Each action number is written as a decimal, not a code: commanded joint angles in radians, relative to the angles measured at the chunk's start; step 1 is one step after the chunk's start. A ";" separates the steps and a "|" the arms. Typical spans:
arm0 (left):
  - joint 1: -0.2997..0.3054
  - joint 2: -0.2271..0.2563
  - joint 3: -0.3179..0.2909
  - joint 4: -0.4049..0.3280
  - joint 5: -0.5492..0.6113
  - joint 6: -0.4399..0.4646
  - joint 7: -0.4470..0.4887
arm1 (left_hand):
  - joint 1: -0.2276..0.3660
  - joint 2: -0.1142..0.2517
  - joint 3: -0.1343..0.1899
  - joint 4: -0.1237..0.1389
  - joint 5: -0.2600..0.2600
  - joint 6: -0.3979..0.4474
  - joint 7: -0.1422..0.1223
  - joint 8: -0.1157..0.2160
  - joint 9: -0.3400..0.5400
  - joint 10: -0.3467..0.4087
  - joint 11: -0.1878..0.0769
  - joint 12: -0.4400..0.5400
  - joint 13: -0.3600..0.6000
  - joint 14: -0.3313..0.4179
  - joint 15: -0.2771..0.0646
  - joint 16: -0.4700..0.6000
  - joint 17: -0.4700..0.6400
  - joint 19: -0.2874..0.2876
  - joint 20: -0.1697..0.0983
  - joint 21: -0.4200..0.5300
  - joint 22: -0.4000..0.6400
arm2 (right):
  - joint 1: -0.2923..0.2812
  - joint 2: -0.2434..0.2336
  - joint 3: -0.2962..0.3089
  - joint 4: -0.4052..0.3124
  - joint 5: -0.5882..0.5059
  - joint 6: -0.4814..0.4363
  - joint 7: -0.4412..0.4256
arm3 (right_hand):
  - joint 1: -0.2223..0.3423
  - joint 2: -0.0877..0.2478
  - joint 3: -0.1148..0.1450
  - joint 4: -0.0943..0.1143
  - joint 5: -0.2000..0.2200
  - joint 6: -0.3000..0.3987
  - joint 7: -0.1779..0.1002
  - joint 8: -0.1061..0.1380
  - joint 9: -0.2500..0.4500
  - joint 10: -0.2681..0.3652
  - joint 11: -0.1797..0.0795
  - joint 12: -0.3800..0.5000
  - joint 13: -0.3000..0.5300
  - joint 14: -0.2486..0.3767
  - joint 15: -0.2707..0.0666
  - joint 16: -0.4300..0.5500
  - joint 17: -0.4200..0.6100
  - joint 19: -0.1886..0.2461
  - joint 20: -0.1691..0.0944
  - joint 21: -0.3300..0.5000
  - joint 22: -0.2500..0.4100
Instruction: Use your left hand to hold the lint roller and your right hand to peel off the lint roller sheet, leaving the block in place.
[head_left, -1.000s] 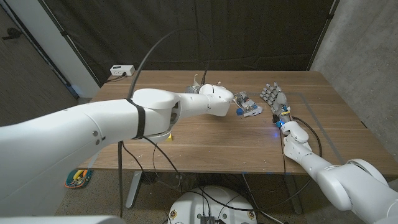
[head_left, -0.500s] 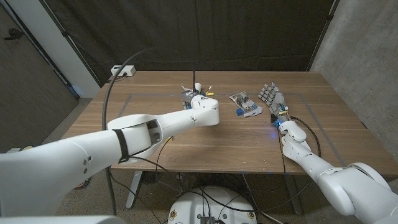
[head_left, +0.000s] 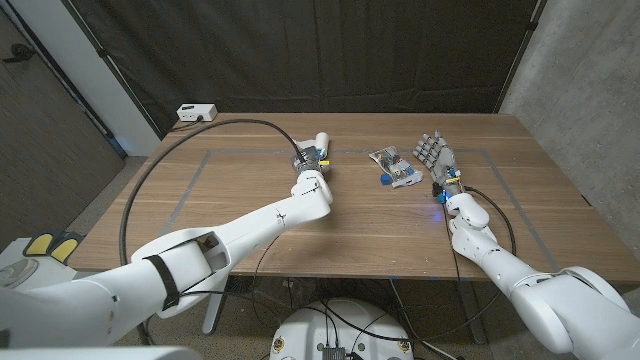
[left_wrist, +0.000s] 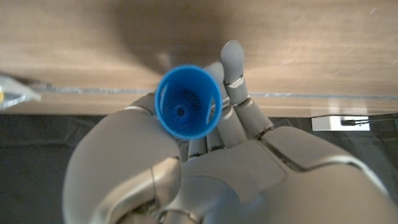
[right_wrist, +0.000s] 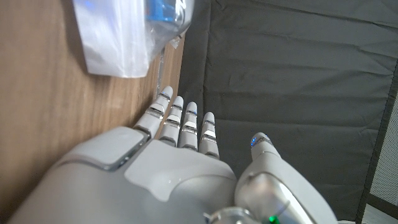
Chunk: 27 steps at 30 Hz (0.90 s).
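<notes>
Left hand (head_left: 310, 158) gripping lint roller (head_left: 319, 141) at desk (head_left: 250, 190) centre, blue handle end (left_wrist: 187, 110) showing. Right hand (head_left: 437, 157) waiting released, right of plastic bag (head_left: 393, 167). Roller likely light, stiff; sheet thin, sticky: pinching loose edge.

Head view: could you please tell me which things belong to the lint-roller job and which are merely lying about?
Belonging to the job:
- lint roller, gripped by the left hand
- right hand, fingers apart, holding nothing

Lying about:
- clear plastic bag with something blue inside; whether that is the block cannot be told
- white box at the far left
</notes>
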 joint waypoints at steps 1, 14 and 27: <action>0.091 0.069 -0.104 -0.129 0.047 -0.222 0.113 | 0.053 0.089 0.105 0.106 0.014 0.087 -0.096 0.032 0.031 0.149 -0.157 0.070 0.006 0.058 -0.053 0.022 -0.001 0.010 -0.071 0.017 0.012 | -0.038 -0.016 -0.002 -0.077 -0.005 -0.004 -0.031 | -0.005 0.000 0.006 0.003 0.007 0.009 0.001 0.006 0.003 0.011 -0.001 -0.001 0.004 0.010 0.000 0.000 0.001 0.008 -0.002 0.006 0.005; 0.139 0.092 -0.166 -0.184 0.053 -0.440 0.099 | -0.107 0.078 0.092 0.140 0.032 0.143 -0.059 0.174 0.155 0.161 -0.178 0.308 0.007 0.062 -0.045 0.103 0.000 0.020 -0.068 0.047 0.096 | -0.098 -0.031 0.000 -0.162 -0.011 0.010 -0.067 | -0.005 -0.001 0.007 0.003 0.007 0.010 0.002 0.005 0.003 0.012 -0.002 -0.002 0.004 0.012 0.001 -0.002 0.001 0.007 -0.001 0.005 0.005; 0.179 0.100 -0.285 -0.091 -0.168 -0.904 -0.084 | -0.326 0.077 0.046 0.139 0.014 0.301 -0.057 0.332 0.210 0.274 -0.168 0.392 0.003 0.068 -0.038 0.184 -0.003 0.067 -0.059 0.044 0.223 | -0.132 -0.037 -0.013 -0.214 -0.042 0.038 -0.094 | 0.003 0.001 0.013 -0.003 0.008 0.013 0.002 0.005 0.003 0.014 -0.001 -0.004 0.005 0.016 -0.001 -0.004 -0.001 0.008 -0.002 0.005 0.005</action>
